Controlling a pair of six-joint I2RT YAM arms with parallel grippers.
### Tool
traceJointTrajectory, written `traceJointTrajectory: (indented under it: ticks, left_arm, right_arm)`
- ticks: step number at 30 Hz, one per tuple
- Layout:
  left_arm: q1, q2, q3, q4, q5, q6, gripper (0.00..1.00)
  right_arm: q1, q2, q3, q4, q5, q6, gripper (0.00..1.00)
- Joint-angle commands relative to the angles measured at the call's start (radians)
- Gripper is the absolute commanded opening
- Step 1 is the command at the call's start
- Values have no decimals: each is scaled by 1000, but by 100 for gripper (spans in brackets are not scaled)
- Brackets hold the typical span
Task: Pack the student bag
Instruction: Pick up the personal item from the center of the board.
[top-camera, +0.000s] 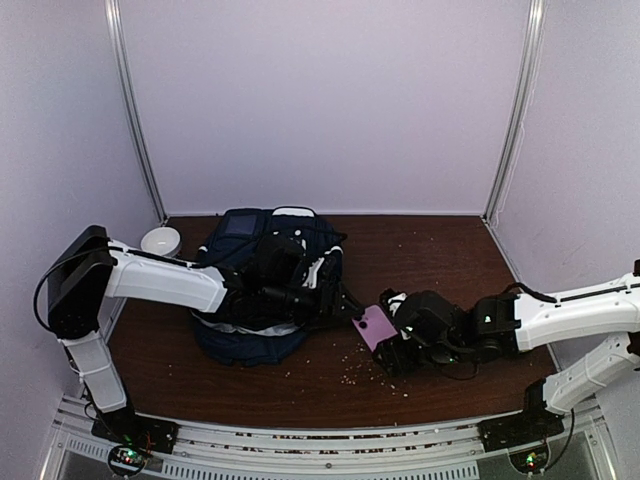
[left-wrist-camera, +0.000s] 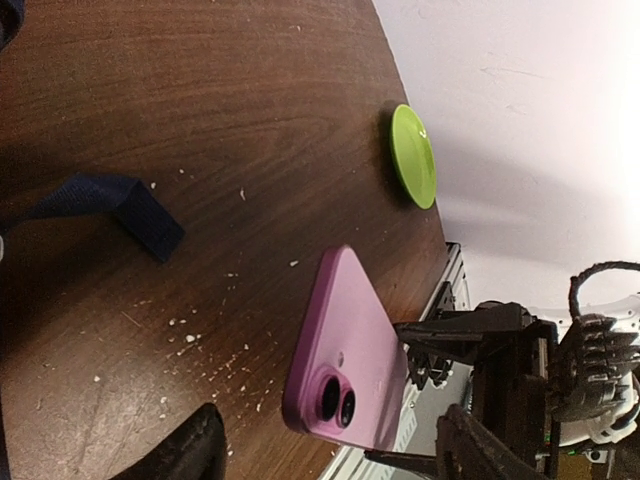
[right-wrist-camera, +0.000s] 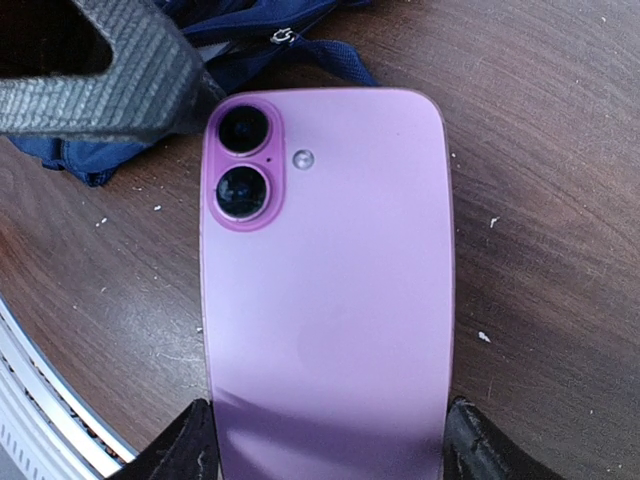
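My right pincer (right-wrist-camera: 328, 446) is clamped on the lower end of a purple phone (right-wrist-camera: 325, 280), one finger pressed to each long edge. The phone is raised off the brown table (top-camera: 440, 250) with its back and twin lenses facing my wrist camera. My left pincer (left-wrist-camera: 330, 440) stands wide apart with nothing in its grip. Its two dark fingertips frame the bottom of the left wrist view, which looks out at the phone. The student bag (top-camera: 235, 340), navy blue with white trim, lies slumped on the left half of the table. My left arm reaches across the top of it, towards the phone just beside its right edge. One of its navy straps (left-wrist-camera: 130, 208) trails flat on the wood near the phone. A white bowl (top-camera: 160, 240) sits at the far left corner, close to the bag. A flat green disc (left-wrist-camera: 413, 155) lies near the table's edge, well apart from the phone. Pale crumbs (left-wrist-camera: 200, 340) are scattered over the wood around the phone and my right pincer.
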Motion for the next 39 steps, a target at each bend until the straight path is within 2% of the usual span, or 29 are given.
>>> traceJointTrajectory:
  ticks: [1,7,14,22,29,35,37,39]
  left_arm:
    - [-3,32,33,89,51,-28,74]
    - [-3,85,35,162,93,-64,71]
    - [-3,110,43,252,128,-95,60]
    - [-3,117,44,303,145,-116,35]
    - [-3,121,43,315,149,-124,22]
    - [-3,123,36,331,150,-133,4]
    - [-3,122,33,346,150,-140,0]
    - [-3,123,30,368,151,-147,0]
  right_arm:
    - [5,-28,42,44,43,-16,47]
    - [5,-30,50,50,40,-23,47]
    - [5,-33,57,59,24,-29,47]
    - [6,-38,53,63,24,-26,47]
    - [5,-42,56,63,23,-29,47]
    - [6,-45,59,60,19,-34,47]
    - [7,-50,59,60,10,-39,51]
    - [9,-66,59,62,3,-42,63]
